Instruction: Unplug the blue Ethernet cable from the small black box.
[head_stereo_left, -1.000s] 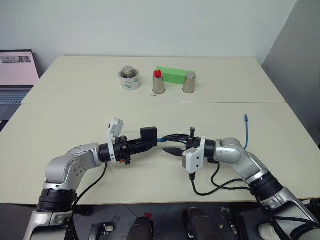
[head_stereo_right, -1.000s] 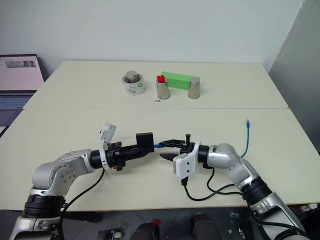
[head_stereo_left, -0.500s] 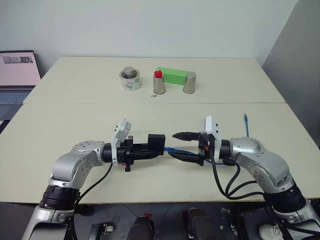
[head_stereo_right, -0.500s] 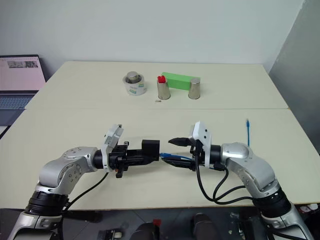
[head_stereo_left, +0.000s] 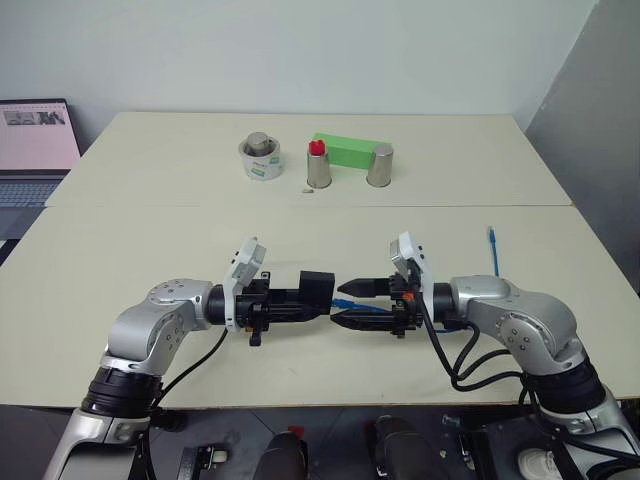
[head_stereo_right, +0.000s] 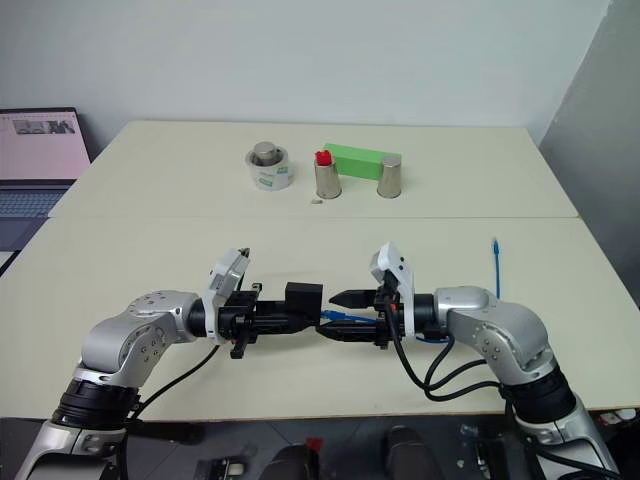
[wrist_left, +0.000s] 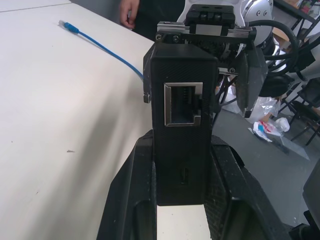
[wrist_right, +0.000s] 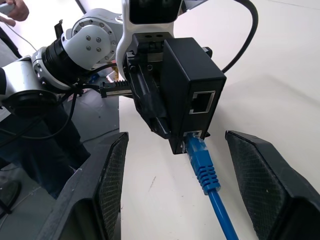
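Note:
My left gripper (head_stereo_left: 303, 301) is shut on the small black box (head_stereo_left: 318, 288), holding it level above the table's near part. In the left wrist view the box (wrist_left: 182, 125) stands between the two fingers (wrist_left: 131, 200), with an empty port facing the camera. The blue Ethernet cable (head_stereo_left: 372, 305) is plugged into the box's far side; its plug (wrist_right: 200, 152) sits in the lower port. My right gripper (head_stereo_left: 341, 304) is open, with one finger on each side of the plug, not touching it. The cable's free end (head_stereo_left: 491, 236) lies on the table to the right.
At the back of the table stand a tape roll with a metal weight (head_stereo_left: 259, 158), two metal cups (head_stereo_left: 318, 170) (head_stereo_left: 379, 165) and a green block (head_stereo_left: 347, 150). A laptop (head_stereo_left: 35, 140) sits at the far left. A person's hand (wrist_left: 129, 10) is at the table's edge.
My right wrist has rolled over, its camera now on top, and its jaws have spread wider around the plug. The left gripper has kept its hold on the box.

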